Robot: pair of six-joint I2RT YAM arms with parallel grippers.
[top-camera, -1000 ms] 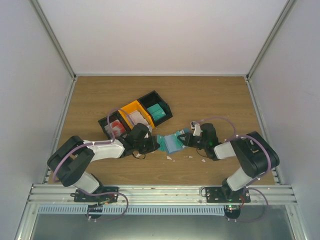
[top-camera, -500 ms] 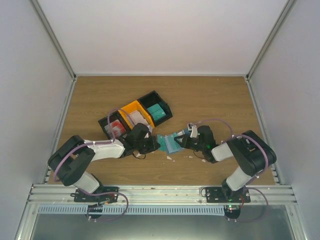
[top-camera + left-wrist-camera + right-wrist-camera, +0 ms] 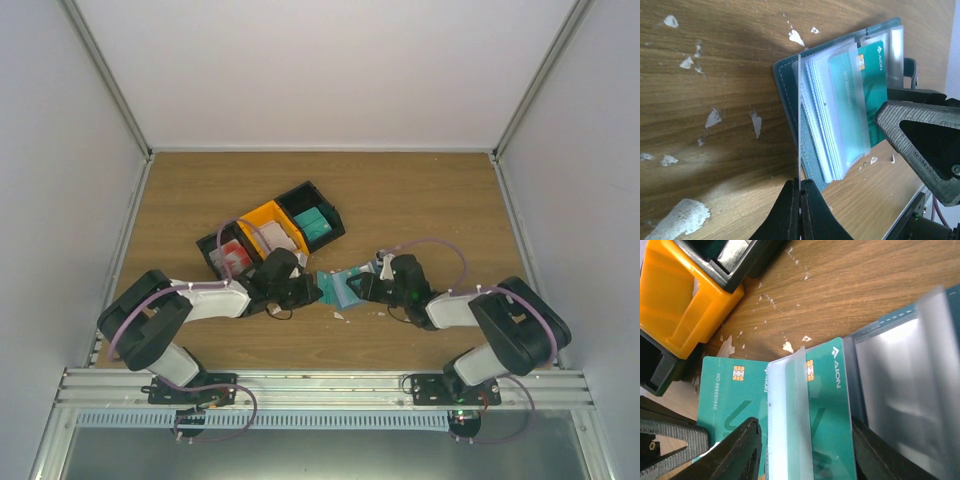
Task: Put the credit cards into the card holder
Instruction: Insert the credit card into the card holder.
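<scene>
The blue-teal card holder (image 3: 343, 287) lies open on the table between both grippers, its clear sleeves fanned out (image 3: 835, 125). A teal chip credit card (image 3: 865, 95) sits in one sleeve; the right wrist view shows that card (image 3: 827, 405) and a second teal card (image 3: 730, 390) on either side of a raised sleeve (image 3: 787, 415). My left gripper (image 3: 800, 184) is shut on the edge of a teal card standing on edge. My right gripper (image 3: 807, 455) is open, its fingers (image 3: 737, 450) straddling the sleeves and the right-hand card.
A row of bins stands behind: a black one with red and white cards (image 3: 232, 257), a yellow one (image 3: 268, 226) and a black one with a teal stack (image 3: 313, 223). White scraps (image 3: 685, 220) dot the wood. The yellow bin (image 3: 675, 300) is near the left gripper.
My right gripper has opened and hardly moved. The left gripper has stayed shut on the card and has hardly moved.
</scene>
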